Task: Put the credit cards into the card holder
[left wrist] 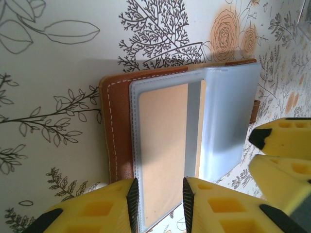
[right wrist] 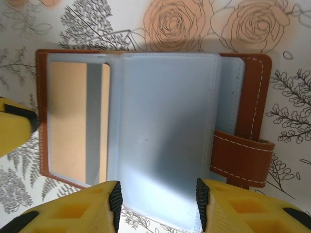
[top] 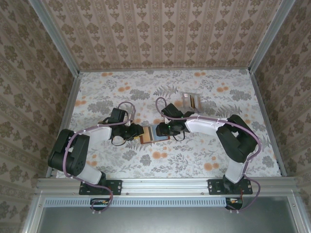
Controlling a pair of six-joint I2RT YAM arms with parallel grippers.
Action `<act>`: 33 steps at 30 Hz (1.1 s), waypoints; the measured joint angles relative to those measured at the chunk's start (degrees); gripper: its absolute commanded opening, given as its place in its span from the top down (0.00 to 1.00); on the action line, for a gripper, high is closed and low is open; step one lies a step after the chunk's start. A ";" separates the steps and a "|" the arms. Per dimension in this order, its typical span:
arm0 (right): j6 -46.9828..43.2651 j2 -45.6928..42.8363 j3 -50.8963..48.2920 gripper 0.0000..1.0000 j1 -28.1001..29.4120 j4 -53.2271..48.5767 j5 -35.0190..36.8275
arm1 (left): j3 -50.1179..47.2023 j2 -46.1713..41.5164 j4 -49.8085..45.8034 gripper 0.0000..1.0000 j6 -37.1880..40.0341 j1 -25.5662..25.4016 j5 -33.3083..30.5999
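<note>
Lying open and flat on the floral-print tabletop [top: 218, 155], between the two claws: holder [top: 148, 136], one item.
- Cover: reddish-brown, leather-like, with rounded corners and pale stitching along the edges.
- Inside: translucent pale-blue plastic sleeves [right wrist: 165, 131], smooth and rectangular, fanned like pages.
- Contents: one tan card [left wrist: 163, 160], thin and flat, inside the end sleeve.
- Tab [right wrist: 243, 158]: a short stitched brown strap on the half opposite the tan card.
- Axis: in the top view the opened spread runs left to right, brown half toward the left arm and blue sleeves toward the right.

Left claw [left wrist: 160, 194]: yellow foam-like fingers with black pads. The jaws are part-open, with the edge of the tan card's sleeve between the tips. Whether they press on it cannot be told.

Right claw [right wrist: 159, 194]: same make, jaws part-open a little wider, tips either side of a blue sleeve's lower edge. A grip on it cannot be told.

Other cards [top: 191, 101]: a small pale and tan stack, in a clear plastic tray on the tabletop, well behind the holder on the right arm's side.
</note>
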 measured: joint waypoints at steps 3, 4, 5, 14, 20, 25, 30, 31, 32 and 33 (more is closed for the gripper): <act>-0.17 0.50 0.00 0.53 0.11 -0.04 0.24 | 0.00 0.00 0.00 0.68 0.00 0.00 0.00; -0.31 0.50 0.00 0.53 0.24 -0.07 0.50 | 0.00 0.00 0.00 0.68 0.00 0.00 0.00; -0.42 0.50 0.02 0.53 0.37 -0.07 0.74 | 0.00 0.00 0.00 0.68 0.00 0.00 0.00; -0.85 0.50 0.02 0.53 1.07 -0.26 2.45 | -0.04 0.00 0.00 0.69 0.00 0.00 0.00; -1.95 0.52 0.02 0.53 1.62 -1.73 4.81 | -0.11 0.00 0.02 0.68 0.02 0.00 0.04; -2.14 0.52 0.04 0.53 2.21 -2.10 5.84 | -0.11 0.00 0.04 0.68 0.02 0.00 0.07; -2.56 0.37 0.13 0.53 3.17 -3.17 7.80 | -0.44 0.83 0.74 0.69 0.02 0.00 0.44; -2.64 0.15 0.11 0.53 3.26 -3.26 8.04 | -0.46 1.11 0.74 0.69 0.02 0.00 0.46; -2.75 -0.09 0.11 0.52 3.30 -3.37 8.24 | -0.50 1.29 0.79 0.69 0.02 0.00 0.46; -2.82 -0.46 0.11 0.52 3.30 -3.39 8.44 | -0.57 1.29 0.90 0.69 0.02 0.00 0.46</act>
